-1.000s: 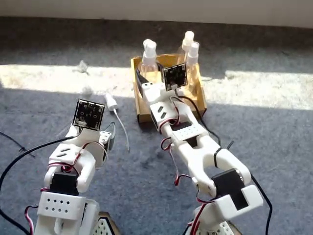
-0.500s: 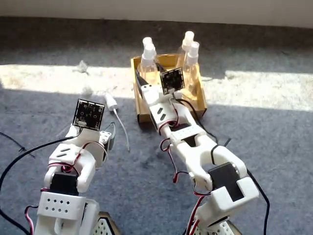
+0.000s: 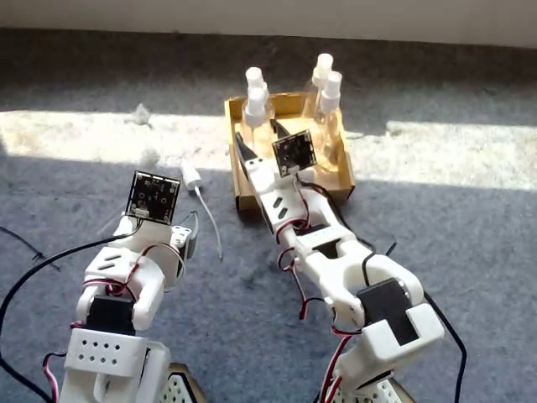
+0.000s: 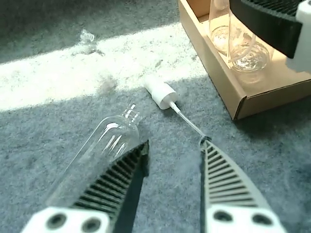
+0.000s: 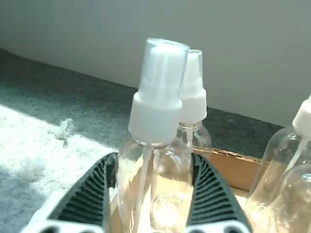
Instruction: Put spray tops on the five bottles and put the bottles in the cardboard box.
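A capped bottle is held in the right end effector at the cardboard box; release is judged due next.

High view: right arm covers much of the cardboard box floor and the lower bodies of the boxed bottles.

Left wrist view: uncapped bottle base hidden behind a finger of the left end effector; box cut off by the picture's edge.

Right wrist view: gripped bottle base cut off; two boxed bottles run off the side.
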You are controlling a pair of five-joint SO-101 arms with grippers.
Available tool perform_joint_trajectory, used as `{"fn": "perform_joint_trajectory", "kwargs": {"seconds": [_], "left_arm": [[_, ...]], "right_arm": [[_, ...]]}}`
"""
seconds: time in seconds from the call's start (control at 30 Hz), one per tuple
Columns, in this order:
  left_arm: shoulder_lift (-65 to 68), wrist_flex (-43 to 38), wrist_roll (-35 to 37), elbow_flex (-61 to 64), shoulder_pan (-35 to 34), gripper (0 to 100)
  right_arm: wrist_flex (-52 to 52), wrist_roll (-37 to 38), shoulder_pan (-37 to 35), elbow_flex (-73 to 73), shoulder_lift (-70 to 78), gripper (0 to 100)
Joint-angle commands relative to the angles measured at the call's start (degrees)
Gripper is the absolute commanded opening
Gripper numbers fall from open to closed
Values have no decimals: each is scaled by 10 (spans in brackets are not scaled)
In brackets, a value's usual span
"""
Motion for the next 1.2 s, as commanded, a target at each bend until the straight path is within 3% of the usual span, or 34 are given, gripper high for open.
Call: {"fn": "perform_joint_trajectory", "kwargs": {"seconds": [0.0, 0.5, 0.73, 1.17], "left_arm": [[-8, -11, -4, -3, -4, 164], [-8, -11, -2, -3, -6, 164], [-8, -11, -2, -3, -6, 164], [-8, -11, -3, -3, -6, 164]], "right_arm": [[-29, 5, 7, 7, -7, 5], [-23, 7, 30, 6, -24, 5], [204, 9, 39, 7, -144, 5], [292, 8, 55, 29, -342, 5]]}}
